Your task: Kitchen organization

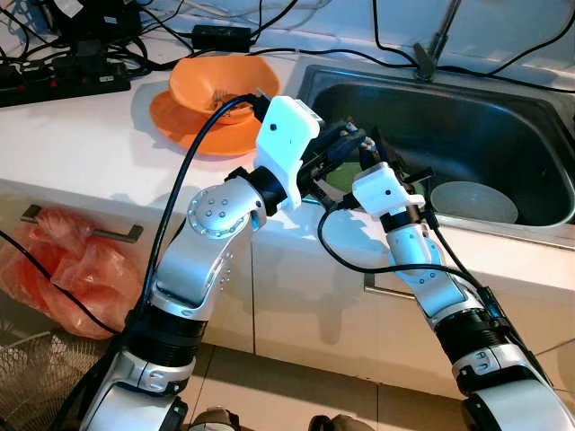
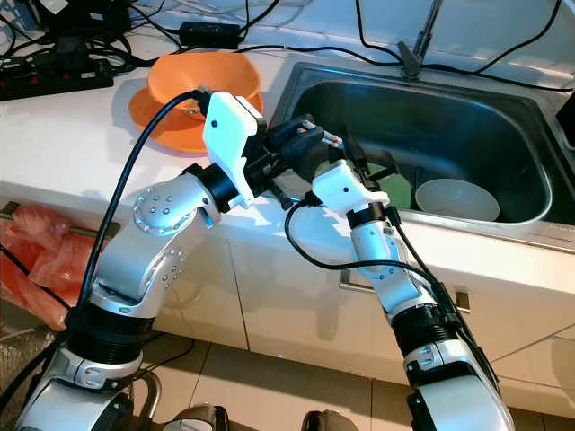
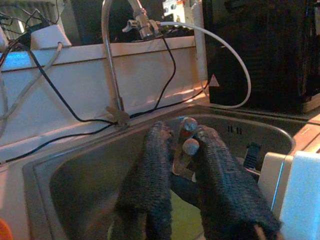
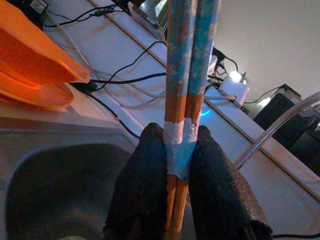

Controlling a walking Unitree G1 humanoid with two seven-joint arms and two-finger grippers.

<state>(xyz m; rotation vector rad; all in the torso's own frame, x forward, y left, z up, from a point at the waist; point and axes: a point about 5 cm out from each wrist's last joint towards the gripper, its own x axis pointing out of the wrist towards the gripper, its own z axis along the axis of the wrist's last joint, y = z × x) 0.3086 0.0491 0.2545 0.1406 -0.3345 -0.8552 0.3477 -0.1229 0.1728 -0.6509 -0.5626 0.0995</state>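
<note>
A pair of orange-and-blue chopsticks (image 4: pixel 192 60), taped together, stands between the fingers of my right gripper (image 4: pixel 178 135), which is shut on the taped part. My left gripper (image 3: pixel 182 132) closes on the same pair from the other side, and the two round grey ends (image 3: pixel 189 146) poke out between its fingers. Both grippers meet over the front left corner of the steel sink (image 1: pixel 467 117), with the left gripper (image 1: pixel 352 142) just left of the right gripper (image 1: pixel 370 154). An orange bowl (image 1: pixel 220 85) rests on an orange plate (image 1: pixel 175 121) on the white counter.
Inside the sink lie a white bowl (image 1: pixel 473 202) and a green item (image 1: pixel 346 177) below the grippers. The faucet (image 1: pixel 440 36) rises behind the sink. Cables and a power strip (image 1: pixel 54 81) crowd the counter's back left. An orange plastic bag (image 1: pixel 63 269) hangs by the cabinet.
</note>
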